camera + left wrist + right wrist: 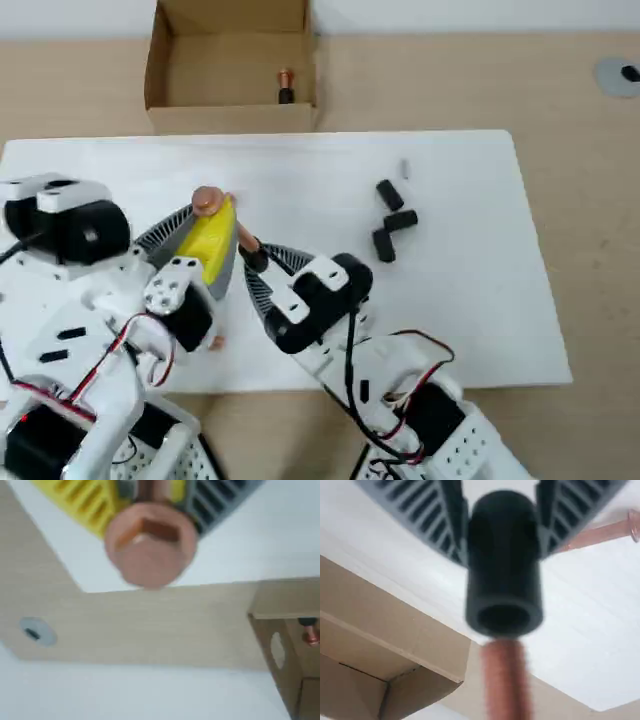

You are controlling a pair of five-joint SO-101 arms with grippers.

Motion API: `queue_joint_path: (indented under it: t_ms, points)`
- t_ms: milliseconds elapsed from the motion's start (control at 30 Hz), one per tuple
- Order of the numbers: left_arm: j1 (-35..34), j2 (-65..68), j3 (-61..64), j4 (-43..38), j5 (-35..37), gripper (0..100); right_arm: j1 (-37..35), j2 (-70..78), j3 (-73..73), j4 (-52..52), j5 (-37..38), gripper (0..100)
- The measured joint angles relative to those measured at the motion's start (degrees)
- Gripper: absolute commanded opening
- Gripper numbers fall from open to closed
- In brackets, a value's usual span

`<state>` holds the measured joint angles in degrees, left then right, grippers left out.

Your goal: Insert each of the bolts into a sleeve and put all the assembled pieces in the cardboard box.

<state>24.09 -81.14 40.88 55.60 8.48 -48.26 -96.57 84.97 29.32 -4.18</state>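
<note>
My left gripper, with one yellow finger, is shut on a copper bolt just behind its head; the head faces the left wrist camera. My right gripper is shut on a black sleeve. The bolt's shank points at the open mouth of the sleeve, with its tip at the opening. Three loose black sleeves lie on the white mat to the right. The cardboard box stands beyond the mat and holds one assembled piece.
The white mat covers the wooden table. Another copper bolt lies on the mat near the right gripper. A grey disc sits at the table's far right corner. Both arm bases crowd the near edge.
</note>
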Motion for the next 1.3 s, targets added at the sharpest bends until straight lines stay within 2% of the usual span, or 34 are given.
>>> queue_joint_path:
  t_ms: [200,667,867,1300]
  points:
    - [-2.9,0.3,3.5,-4.5,-2.5,2,0.0,0.1,0.0,0.0,0.0,1.0]
    - [-4.0,0.0,4.6,-2.5,-2.6,3,-0.1,0.2,0.3,0.1,0.0,1.0]
    - [1.3,0.0,1.1,2.6,-1.1,2,0.1,0.2,0.3,0.1,0.0,1.0]
    - [1.8,0.0,0.1,4.0,-1.1,2,0.1,0.2,0.2,0.1,0.0,1.0]
